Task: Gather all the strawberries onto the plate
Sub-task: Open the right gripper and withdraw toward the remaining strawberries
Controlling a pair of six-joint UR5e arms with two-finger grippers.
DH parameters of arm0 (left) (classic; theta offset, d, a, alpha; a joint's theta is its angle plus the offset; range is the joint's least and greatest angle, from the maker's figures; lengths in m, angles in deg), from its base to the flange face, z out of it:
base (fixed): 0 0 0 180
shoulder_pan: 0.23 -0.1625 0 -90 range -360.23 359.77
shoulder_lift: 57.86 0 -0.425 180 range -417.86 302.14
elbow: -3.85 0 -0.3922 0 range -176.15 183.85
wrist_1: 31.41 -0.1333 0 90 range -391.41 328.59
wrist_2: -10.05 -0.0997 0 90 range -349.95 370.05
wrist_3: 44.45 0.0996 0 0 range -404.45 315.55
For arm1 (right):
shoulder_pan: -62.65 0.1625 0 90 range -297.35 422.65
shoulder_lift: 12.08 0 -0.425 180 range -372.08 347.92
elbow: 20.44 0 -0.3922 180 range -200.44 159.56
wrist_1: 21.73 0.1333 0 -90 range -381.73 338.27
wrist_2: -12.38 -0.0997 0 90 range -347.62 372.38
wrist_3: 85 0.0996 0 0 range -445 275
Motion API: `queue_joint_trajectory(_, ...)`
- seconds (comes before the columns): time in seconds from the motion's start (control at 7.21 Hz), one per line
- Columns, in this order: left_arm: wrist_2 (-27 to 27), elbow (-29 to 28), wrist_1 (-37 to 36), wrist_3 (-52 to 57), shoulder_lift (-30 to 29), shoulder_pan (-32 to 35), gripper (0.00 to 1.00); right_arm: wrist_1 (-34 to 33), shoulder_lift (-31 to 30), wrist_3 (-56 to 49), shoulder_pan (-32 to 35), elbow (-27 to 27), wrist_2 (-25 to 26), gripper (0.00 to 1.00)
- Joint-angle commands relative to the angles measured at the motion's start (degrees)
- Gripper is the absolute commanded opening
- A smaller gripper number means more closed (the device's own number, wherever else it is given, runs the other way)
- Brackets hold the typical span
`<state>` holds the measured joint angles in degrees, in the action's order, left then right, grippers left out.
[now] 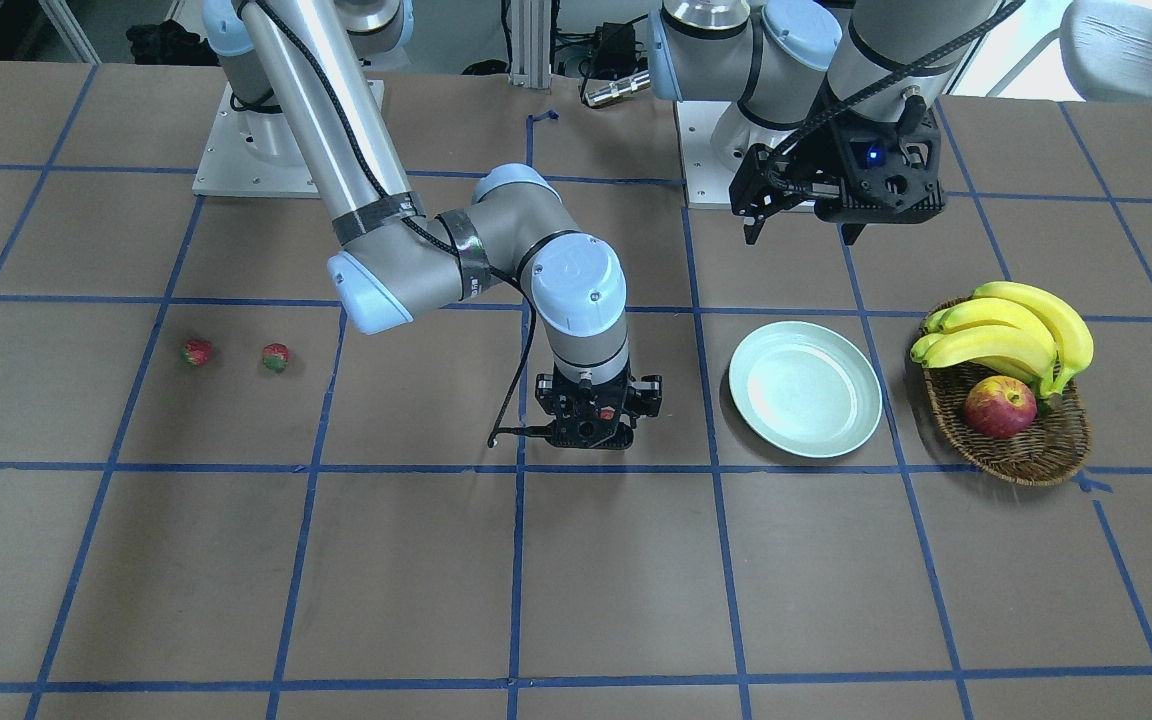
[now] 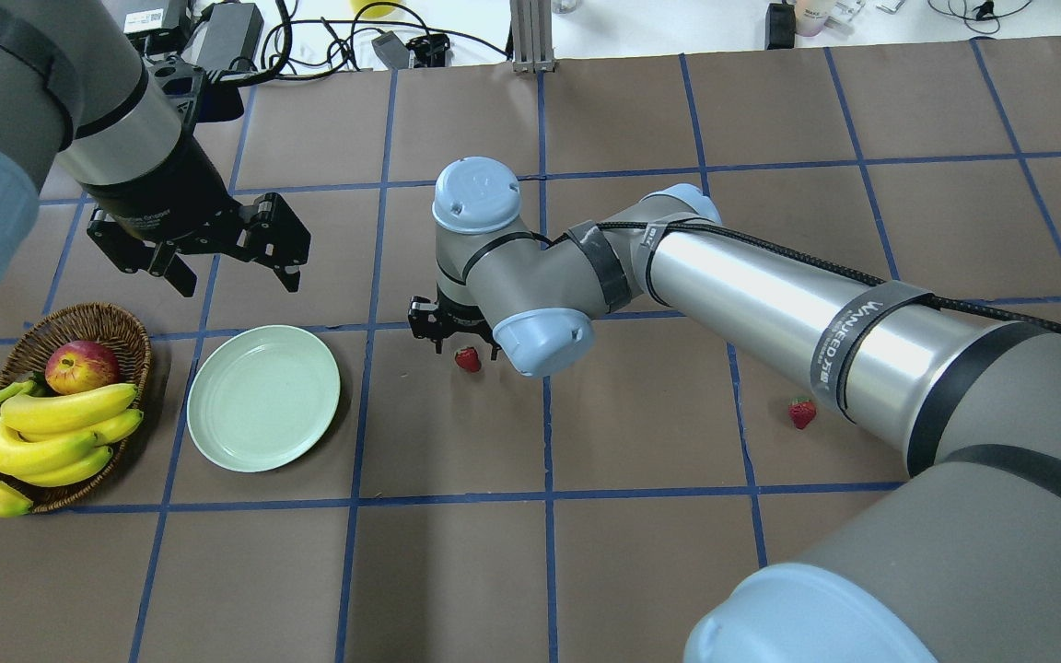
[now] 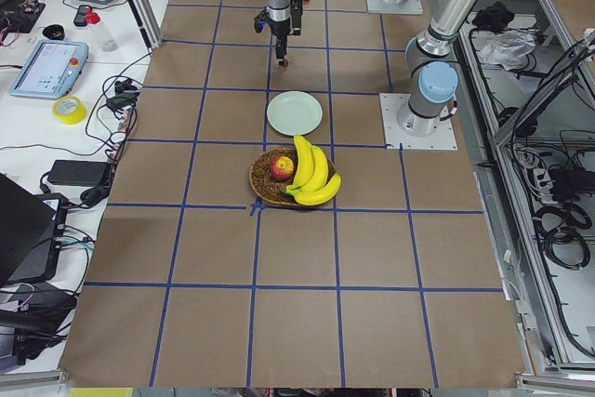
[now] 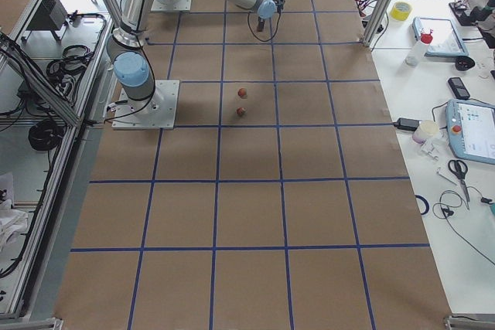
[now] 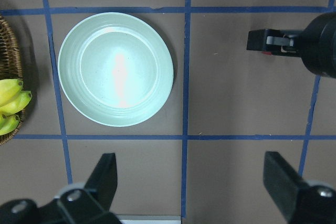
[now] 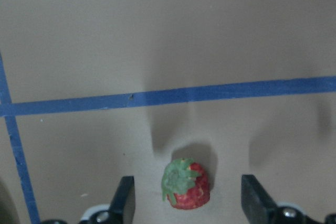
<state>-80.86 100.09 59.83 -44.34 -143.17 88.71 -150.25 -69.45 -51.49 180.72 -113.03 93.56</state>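
Observation:
One strawberry [image 6: 186, 186] lies on the table between the fingers [image 6: 126, 199] of my right gripper [image 6: 190, 195], which is open and low around it; the overhead view shows this berry [image 2: 468, 359] just beside the gripper [image 2: 460, 344]. Two more strawberries [image 1: 197, 352] [image 1: 276, 357] lie apart on the table towards my right side. The mint-green plate [image 1: 841, 432] [image 5: 89, 103] holds nothing. My left gripper [image 5: 194, 179] [image 2: 240, 279] hangs open above the table just behind the plate.
A wicker basket [image 1: 1036, 455] with bananas [image 1: 1016, 330] and a red-yellow apple [image 1: 999, 407] stands beside the plate on its left side. Blue tape lines grid the brown table. My right arm's wrist [image 2: 540, 336] hangs over the middle of the table.

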Motion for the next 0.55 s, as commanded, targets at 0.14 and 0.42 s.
queue_joint_trajectory(0.14, -0.1, 0.0, 0.1, 0.1, 0.1, 0.0, 1.0, 10.0, -8.8, -4.9, -7.7, -2.2, 8.0, 0.76)
queue_joint_trajectory(0.42, 0.0, 0.0, 0.0, 0.1, 0.1, 0.0, 1.0, 11.4, -14.4, -8.4, -18.0, -7.8, 8.3, 0.76)
